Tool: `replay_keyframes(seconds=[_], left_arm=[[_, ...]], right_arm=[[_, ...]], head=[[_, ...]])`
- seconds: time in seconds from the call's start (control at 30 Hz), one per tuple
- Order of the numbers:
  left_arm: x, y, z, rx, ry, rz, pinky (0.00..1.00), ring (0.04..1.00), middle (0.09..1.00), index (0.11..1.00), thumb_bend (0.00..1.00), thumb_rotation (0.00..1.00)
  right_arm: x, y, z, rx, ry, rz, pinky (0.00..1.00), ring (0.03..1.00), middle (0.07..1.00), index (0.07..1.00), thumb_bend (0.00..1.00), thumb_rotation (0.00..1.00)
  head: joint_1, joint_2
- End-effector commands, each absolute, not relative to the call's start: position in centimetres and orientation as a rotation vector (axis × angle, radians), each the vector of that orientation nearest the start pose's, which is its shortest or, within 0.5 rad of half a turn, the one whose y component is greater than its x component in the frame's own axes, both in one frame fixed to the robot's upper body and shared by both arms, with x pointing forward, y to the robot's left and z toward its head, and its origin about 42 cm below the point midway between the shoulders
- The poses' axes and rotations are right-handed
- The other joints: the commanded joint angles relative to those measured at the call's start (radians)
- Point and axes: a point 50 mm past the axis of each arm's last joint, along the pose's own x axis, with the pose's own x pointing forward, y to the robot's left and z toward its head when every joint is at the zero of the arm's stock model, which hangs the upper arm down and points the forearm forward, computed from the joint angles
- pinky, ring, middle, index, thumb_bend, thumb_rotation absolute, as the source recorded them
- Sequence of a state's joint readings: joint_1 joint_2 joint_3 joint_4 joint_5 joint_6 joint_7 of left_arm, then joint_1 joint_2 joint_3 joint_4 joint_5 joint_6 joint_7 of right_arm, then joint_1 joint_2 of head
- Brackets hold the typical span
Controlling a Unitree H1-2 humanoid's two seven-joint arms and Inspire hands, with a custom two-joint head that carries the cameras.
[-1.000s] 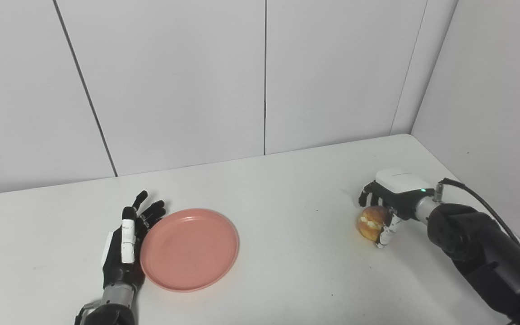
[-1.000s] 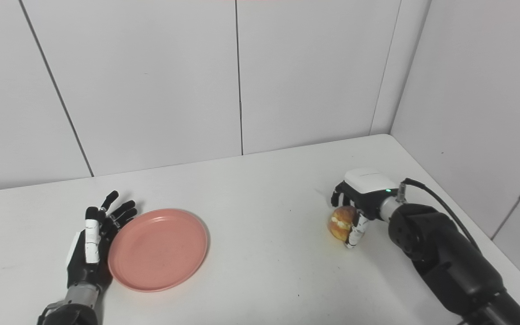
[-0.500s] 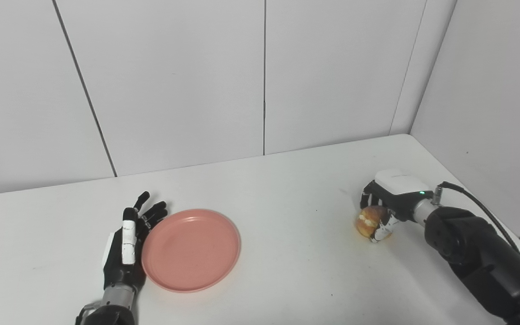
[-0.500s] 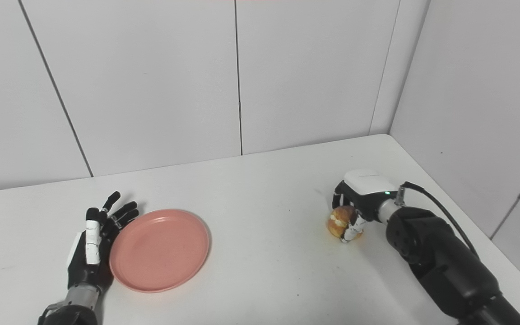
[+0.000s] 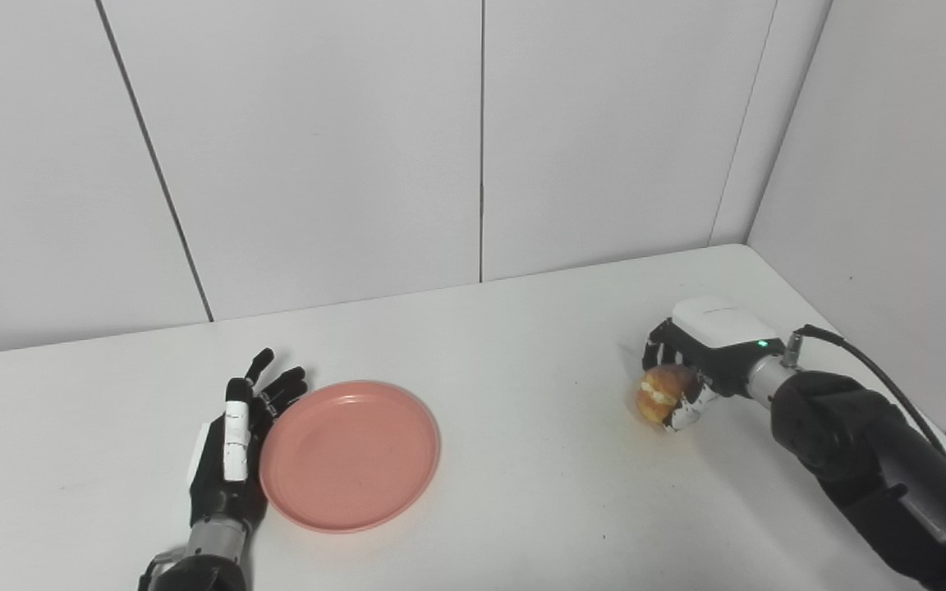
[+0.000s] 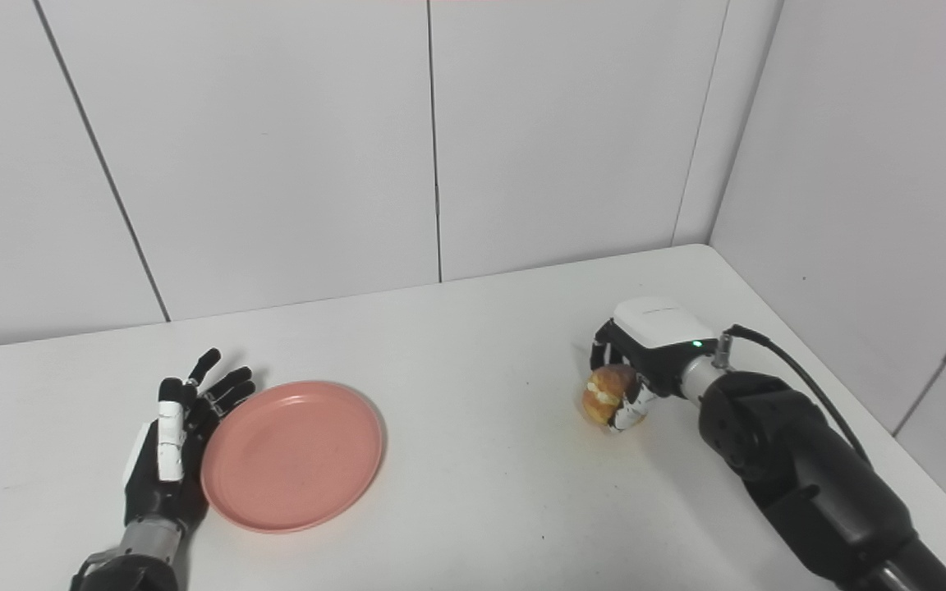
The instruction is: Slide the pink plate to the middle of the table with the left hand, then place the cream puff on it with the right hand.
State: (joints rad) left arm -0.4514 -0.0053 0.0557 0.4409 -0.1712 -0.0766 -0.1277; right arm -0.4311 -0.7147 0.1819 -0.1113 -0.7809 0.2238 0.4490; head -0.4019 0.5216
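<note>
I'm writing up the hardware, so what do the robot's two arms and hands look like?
Both arms are bulky matte black. The left hand is black with white finger segments and a silver wrist. The right hand has a white back plate, a green light, and a black cable.

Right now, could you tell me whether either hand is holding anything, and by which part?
The right hand holds the cream puff, fingers wrapped around its rounded sides. The left hand is open beside the pink plate's rim, gripping nothing.

We're seeing bright, even, diffuse light, both views sharp; only soft, faint shadows on the white worktop [image 5: 522, 427], no glare, no blur anywhere.
</note>
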Motion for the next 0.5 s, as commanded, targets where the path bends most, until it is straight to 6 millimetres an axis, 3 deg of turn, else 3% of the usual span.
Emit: replay_keyframes(seconds=[0.0, 0.2, 0.3, 0.47], left_arm=[[40.7, 16.9, 10.1, -0.182, 0.081, -0.185, 0.81, 0.804, 0.79, 0.894, 0.86, 0.97], [40.7, 16.2, 9.9, -0.184, 0.084, -0.185, 0.81, 0.8, 0.779, 0.898, 0.86, 0.97], [40.5, 15.6, 10.0, -0.185, 0.082, -0.185, 0.8, 0.795, 0.782, 0.895, 0.86, 0.96], [40.3, 14.6, 10.1, -0.193, 0.087, -0.179, 0.8, 0.792, 0.779, 0.887, 0.87, 0.95]], right_arm=[[38.8, -34.5, 32.7, -1.551, -0.175, 0.112, 0.4, 0.428, 0.5, 0.506, 0.52, 0.0], [38.9, -32.1, 34.5, -1.526, -0.29, 0.122, 0.41, 0.448, 0.518, 0.471, 0.52, 0.0], [39.1, -31.0, 35.0, -1.487, -0.326, 0.123, 0.41, 0.449, 0.52, 0.47, 0.52, 0.0], [39.3, -28.7, 35.4, -1.421, -0.392, 0.144, 0.36, 0.433, 0.521, 0.48, 0.52, 0.0]], head=[[0.008, 0.0], [0.051, 0.002], [0.11, 0.002], [0.171, -0.012]])
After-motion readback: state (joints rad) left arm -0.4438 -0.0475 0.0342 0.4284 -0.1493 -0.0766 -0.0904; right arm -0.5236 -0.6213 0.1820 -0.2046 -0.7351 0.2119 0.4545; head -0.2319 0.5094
